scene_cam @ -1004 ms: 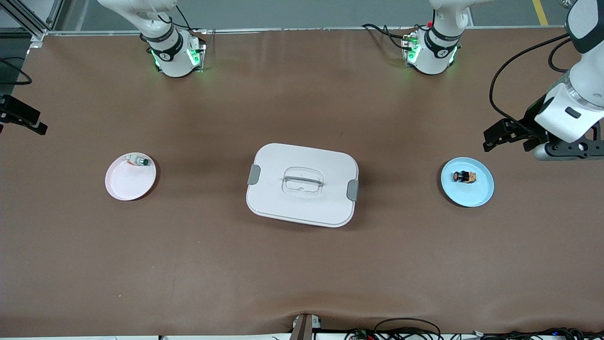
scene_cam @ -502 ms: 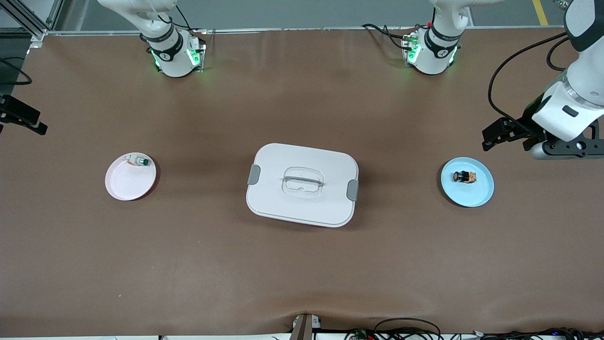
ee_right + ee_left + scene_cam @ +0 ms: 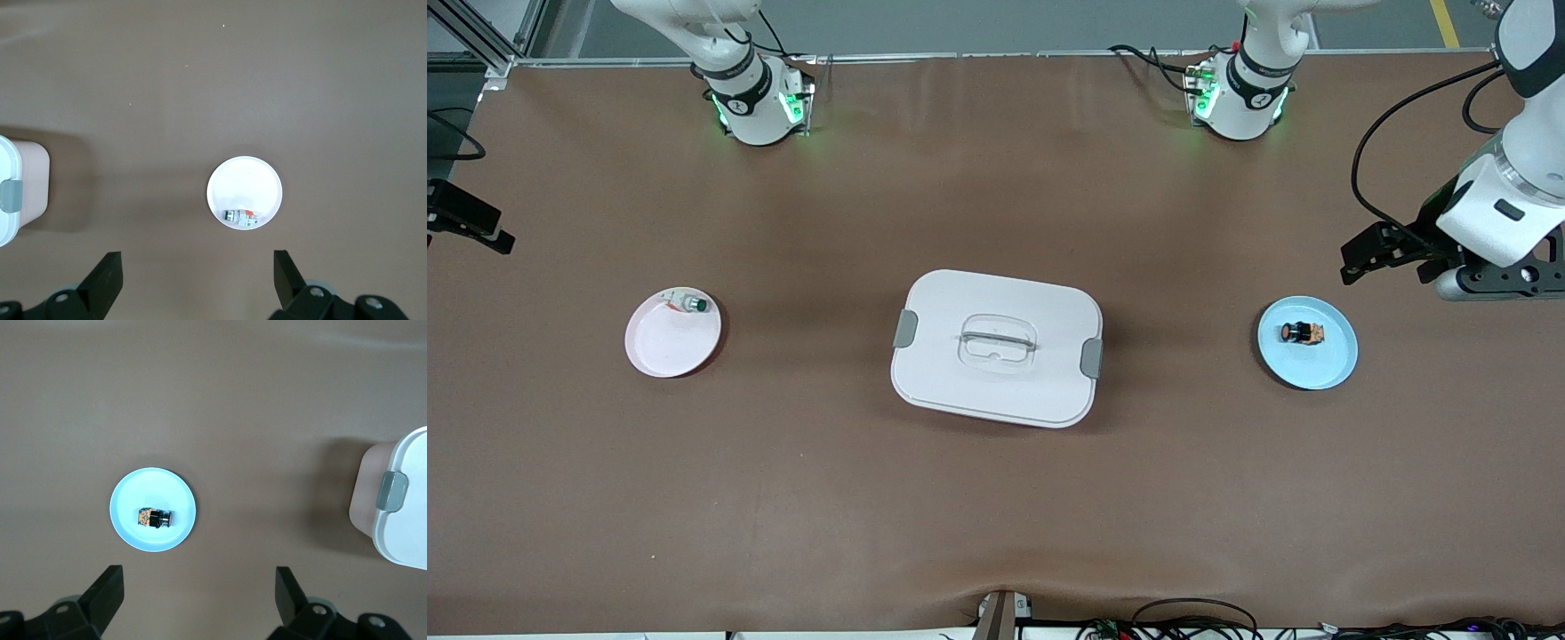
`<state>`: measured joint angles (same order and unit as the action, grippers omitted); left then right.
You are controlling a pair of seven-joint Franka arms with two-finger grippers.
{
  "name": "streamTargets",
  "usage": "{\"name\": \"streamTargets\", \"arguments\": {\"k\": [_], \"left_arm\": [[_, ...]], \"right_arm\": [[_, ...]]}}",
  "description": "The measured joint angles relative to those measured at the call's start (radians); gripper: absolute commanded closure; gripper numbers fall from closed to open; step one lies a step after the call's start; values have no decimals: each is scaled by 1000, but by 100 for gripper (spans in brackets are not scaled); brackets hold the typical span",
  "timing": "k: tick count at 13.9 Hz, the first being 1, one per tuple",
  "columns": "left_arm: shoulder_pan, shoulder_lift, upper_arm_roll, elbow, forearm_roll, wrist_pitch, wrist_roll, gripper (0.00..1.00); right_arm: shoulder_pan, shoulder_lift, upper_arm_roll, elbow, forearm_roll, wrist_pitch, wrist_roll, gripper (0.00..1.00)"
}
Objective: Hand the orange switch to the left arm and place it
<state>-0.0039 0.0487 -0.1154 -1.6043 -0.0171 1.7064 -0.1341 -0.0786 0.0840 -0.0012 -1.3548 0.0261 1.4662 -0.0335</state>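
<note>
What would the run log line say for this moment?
switch: on blue plate | left end effector: open, over plate | right end effector: open | box: mid-table

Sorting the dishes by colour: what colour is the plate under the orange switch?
Light blue plate; clearest in the left wrist view.

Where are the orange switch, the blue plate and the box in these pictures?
orange switch point(image 3: 1303, 332), front view, its middle.
blue plate point(image 3: 1320, 369), front view, bare surface near the rim.
box point(image 3: 996, 307), front view, bare lid above the handle.
</note>
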Motion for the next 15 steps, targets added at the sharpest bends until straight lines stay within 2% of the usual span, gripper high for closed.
{"name": "streamTargets", "arguments": {"k": [4, 9, 15], "left_arm": [[1, -24, 1, -2, 0, 2, 14, 0], [13, -97, 6, -76, 0, 50, 14, 0], [22, -124, 8, -75, 0, -20, 7, 0]], "right_arm": [[0, 0, 0, 0, 0, 0, 0, 0], [0, 0, -1, 0, 0, 0, 1, 0], [0, 0, -4, -1, 0, 0, 1, 0]]}}
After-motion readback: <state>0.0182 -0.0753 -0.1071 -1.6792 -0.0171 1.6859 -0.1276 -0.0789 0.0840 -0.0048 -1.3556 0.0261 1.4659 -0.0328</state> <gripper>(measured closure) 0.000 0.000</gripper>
